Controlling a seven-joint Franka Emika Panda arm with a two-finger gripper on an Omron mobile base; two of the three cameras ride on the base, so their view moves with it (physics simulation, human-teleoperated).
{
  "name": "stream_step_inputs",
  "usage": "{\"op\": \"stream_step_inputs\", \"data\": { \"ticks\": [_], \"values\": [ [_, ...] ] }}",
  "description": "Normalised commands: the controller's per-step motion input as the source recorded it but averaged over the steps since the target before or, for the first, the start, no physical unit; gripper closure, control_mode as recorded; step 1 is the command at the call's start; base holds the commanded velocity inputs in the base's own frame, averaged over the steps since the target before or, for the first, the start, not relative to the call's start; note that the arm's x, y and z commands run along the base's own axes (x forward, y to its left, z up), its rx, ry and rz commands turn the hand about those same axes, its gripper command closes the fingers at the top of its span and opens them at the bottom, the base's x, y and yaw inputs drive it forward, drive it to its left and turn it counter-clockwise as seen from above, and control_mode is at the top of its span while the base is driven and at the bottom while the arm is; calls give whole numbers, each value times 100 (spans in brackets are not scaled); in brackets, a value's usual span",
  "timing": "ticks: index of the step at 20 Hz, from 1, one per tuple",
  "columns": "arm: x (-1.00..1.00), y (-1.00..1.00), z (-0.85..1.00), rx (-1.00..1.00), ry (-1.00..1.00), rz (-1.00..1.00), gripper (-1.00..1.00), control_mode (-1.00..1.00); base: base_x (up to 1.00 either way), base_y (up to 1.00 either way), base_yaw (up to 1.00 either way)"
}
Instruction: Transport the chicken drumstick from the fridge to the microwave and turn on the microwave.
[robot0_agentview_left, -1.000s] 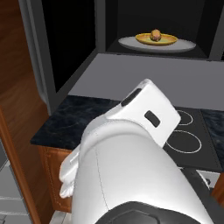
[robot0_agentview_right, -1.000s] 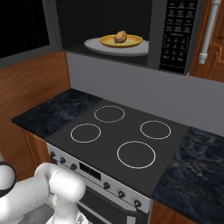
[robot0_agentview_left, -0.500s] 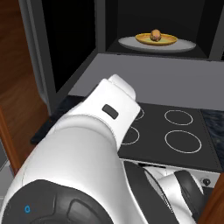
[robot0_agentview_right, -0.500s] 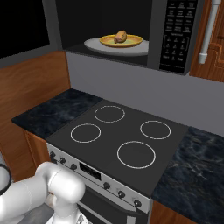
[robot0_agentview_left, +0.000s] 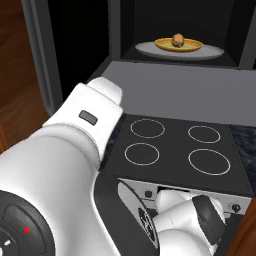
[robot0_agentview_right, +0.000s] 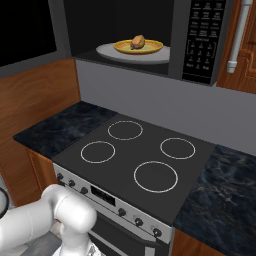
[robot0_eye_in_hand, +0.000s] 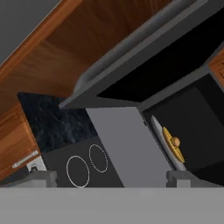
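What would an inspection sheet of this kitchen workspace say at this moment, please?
Surface: black stovetop with four rings, bare; dark marble counter on both sides.
Job's things: chicken drumstick lies on a yellow plate, on the grey turntable, inside the microwave; microwave door stands open. Fridge: nothing seen.
Clutter: nothing seen.
Grippers: gripper fingertips apart, holding nothing, away from the microwave.
Cables: nothing seen.
Surroundings: wooden cabinets beside the microwave, oven knobs below the stovetop.
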Motion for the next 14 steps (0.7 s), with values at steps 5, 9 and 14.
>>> {"op": "stream_step_inputs", "data": {
  "ticks": [5,9,14],
  "values": [
    [34,19,0,-8,0,0,-100,-100,0,0,0],
    [30,23,0,-9,0,0,-100,-100,0,0,0],
    [31,27,-1,-11,0,0,-100,-100,0,0,0]
  ]
}}
